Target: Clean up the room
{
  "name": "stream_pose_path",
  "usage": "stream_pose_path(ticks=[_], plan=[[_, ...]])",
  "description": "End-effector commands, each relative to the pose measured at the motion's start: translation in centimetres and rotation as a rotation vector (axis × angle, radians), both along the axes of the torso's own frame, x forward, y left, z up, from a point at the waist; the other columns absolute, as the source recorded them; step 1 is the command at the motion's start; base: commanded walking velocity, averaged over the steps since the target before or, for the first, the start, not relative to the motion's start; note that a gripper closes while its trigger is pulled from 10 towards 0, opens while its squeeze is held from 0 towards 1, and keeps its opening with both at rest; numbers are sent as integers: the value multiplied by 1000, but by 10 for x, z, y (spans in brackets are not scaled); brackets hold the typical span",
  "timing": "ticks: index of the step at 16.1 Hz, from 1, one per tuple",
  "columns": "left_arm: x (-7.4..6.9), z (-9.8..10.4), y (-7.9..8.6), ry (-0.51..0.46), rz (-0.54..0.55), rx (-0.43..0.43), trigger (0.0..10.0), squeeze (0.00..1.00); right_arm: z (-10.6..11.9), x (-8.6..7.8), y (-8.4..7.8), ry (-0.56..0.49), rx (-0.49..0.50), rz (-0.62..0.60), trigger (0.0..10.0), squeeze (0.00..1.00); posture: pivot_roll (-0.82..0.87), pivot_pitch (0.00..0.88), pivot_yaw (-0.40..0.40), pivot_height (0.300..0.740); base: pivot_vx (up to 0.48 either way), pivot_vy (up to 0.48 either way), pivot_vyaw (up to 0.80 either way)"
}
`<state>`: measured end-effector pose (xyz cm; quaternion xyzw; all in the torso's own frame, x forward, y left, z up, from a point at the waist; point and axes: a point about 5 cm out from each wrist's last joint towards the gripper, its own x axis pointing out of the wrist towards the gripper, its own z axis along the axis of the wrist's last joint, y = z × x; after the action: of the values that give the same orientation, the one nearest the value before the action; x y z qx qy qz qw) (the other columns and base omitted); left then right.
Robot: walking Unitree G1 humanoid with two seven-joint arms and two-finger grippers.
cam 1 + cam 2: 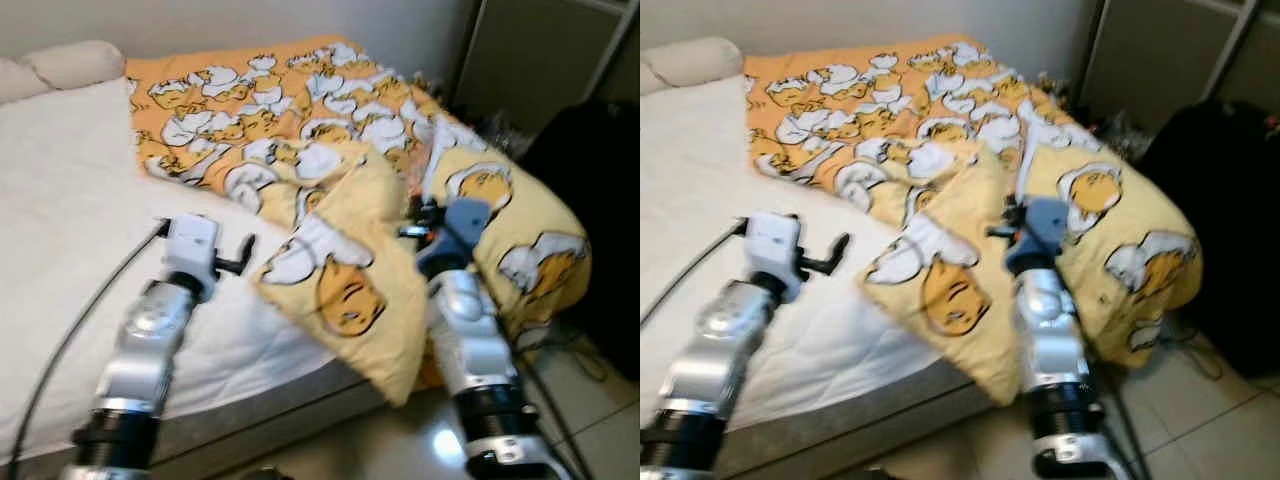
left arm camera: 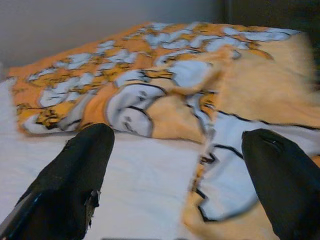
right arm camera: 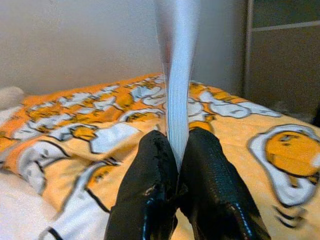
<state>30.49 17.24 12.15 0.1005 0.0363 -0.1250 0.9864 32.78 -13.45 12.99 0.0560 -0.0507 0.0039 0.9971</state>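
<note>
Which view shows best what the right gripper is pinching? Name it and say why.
The right wrist view: the right gripper is shut on a thin pale upright strip, seen close. I cannot tell what it is. In the eye views the right gripper sits small and blurred against the yellow quilt.

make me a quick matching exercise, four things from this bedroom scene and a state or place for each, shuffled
Things:
1. left gripper
2. right gripper
3. orange and yellow cartoon-print quilt
4. white mattress sheet

States or places:
A. rumpled across the bed's right side
B. jaws apart above the sheet
C. bare on the bed's left side
D. jaws pinched on a pale upright strip

Pairs: 1-B, 2-D, 3-A, 4-C
</note>
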Motion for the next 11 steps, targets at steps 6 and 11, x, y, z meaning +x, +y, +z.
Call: stream_pose_path(ticks=[6,11], plan=[[5,3,2,-13,8,15,10000,843,15,4,8,-57,-9,35,10000,0,48,0,-13,740,0,376,318],[2,1,-1,-11,-7,12,10000,839,14,2,-2,-59,-12,14,10000,0,40,0,3,740,0,375,0]])
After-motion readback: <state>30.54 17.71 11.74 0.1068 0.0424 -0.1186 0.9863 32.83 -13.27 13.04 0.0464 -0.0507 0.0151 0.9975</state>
